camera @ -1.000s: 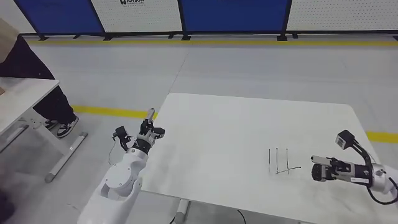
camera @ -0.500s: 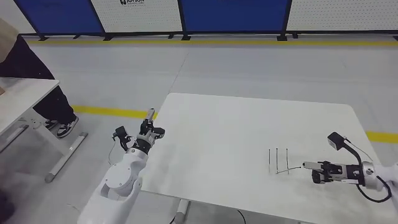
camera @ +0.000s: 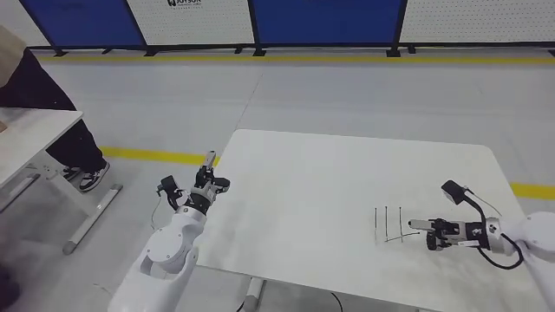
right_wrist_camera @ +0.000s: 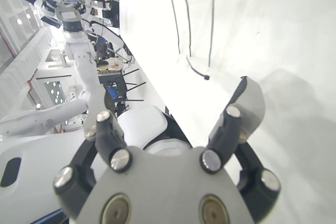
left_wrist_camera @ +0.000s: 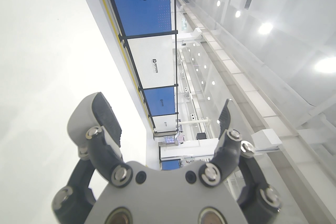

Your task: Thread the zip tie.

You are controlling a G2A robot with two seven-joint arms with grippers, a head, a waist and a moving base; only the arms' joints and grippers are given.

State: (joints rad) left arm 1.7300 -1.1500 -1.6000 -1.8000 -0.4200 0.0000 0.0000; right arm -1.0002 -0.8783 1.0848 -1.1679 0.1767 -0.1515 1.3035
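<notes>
Fingers on your right claw [right_wrist_camera: 174, 99] are standing spread with nothing between them, hovering low over the white table [camera: 329, 191], near the head of the crosswise zip tie [right_wrist_camera: 196, 70] but not touching it. Three more zip ties [right_wrist_camera: 189, 17] are lying parallel beyond it. Your left claw [left_wrist_camera: 165, 117] is gaping too, sitting well apart, just off the table's left edge.
</notes>
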